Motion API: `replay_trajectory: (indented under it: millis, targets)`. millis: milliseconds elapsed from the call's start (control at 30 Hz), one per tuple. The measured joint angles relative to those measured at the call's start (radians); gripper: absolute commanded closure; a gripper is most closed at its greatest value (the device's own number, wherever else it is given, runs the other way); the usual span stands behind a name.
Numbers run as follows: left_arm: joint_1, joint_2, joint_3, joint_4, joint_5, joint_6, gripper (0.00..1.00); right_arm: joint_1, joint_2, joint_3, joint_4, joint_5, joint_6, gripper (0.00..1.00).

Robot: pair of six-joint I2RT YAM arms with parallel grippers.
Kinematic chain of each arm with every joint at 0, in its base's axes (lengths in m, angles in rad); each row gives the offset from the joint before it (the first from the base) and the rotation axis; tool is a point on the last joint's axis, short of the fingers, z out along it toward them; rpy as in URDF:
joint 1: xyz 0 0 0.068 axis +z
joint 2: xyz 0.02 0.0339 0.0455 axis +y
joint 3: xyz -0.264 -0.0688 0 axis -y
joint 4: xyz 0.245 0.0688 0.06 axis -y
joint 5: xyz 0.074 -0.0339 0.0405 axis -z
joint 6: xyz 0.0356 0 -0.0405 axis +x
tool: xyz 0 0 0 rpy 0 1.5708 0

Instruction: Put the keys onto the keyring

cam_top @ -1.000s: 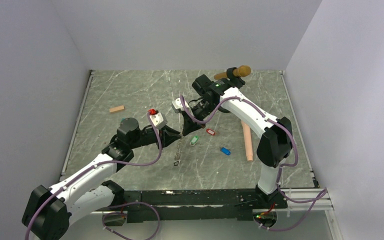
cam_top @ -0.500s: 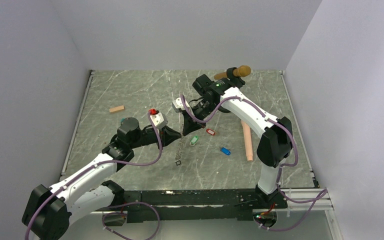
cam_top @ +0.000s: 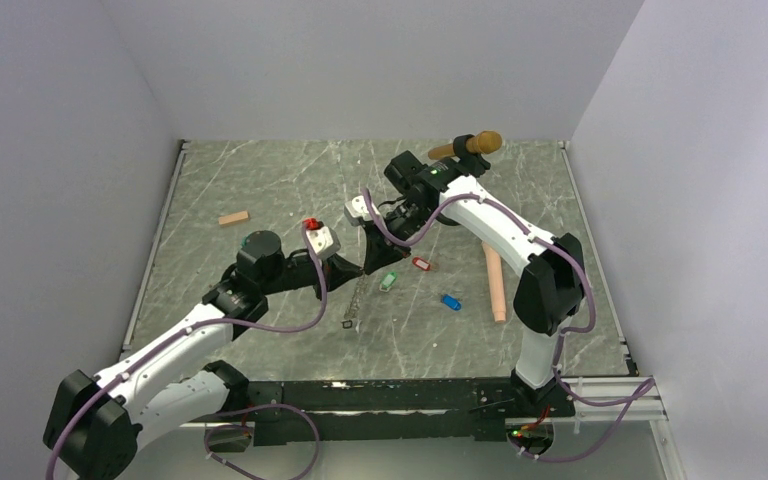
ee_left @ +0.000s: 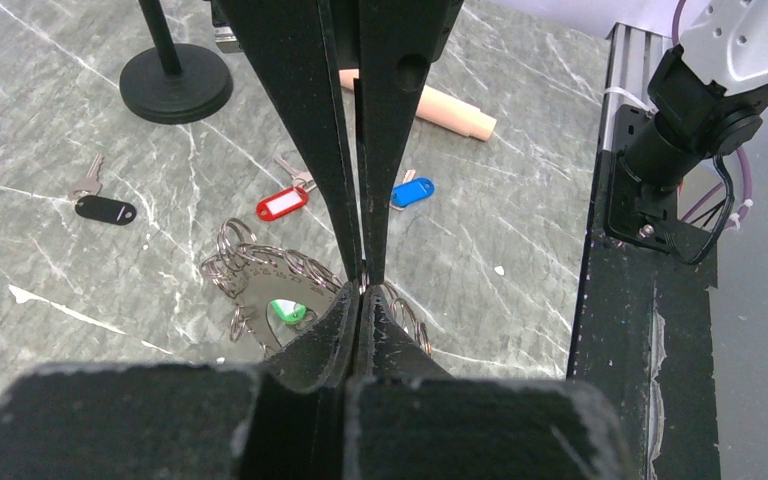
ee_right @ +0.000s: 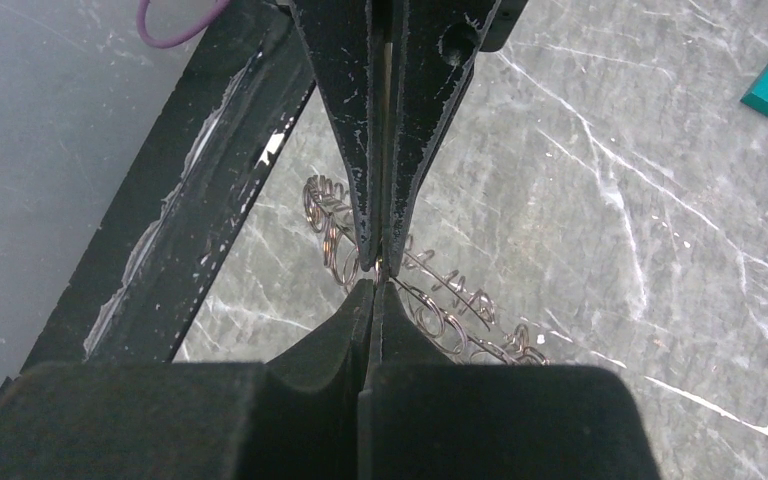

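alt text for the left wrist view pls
The left end effector and right end effector, both shut, meet tip to tip on the keyring, its metal rings bunched over a grey marble table. A green key tag shows under the rings; a red-tagged key, blue-tagged key and black-tagged key lie beyond, with a black stand and wooden dowel farther back.

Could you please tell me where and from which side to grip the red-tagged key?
Probably by the red oblong plastic tag, from straight above, fingers across its narrow width: it lies flat on the grey marble tabletop with bare space around it, and offers more to pinch than the thin metal key blade.
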Motion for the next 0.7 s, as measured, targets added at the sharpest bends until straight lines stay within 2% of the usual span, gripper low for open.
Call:
replay_trajectory:
  millis: [67,167,467,600,700]
  targets:
    - [-0.004,-0.008,0.024,-0.064,-0.01,0.045,1.0,0.0,0.0,-0.003,0.0,-0.008,-0.002,0.66]
    - [-0.014,-0.031,0.063,-0.191,-0.041,0.133,1.0,0.002,-0.002,-0.005,-0.006,-0.014,-0.015,0.59]
    - [-0.092,-0.031,0.253,-0.553,-0.167,0.402,1.0,0.002,-0.06,-0.044,0.014,-0.016,-0.012,0.58]
    - [-0.114,-0.032,0.268,-0.593,-0.203,0.438,1.0,0.002,-0.092,-0.098,0.092,-0.029,0.03,0.58]
    - [-0.114,-0.069,0.218,-0.547,-0.219,0.412,1.0,0.001,-0.109,-0.132,0.134,-0.037,0.055,0.59]
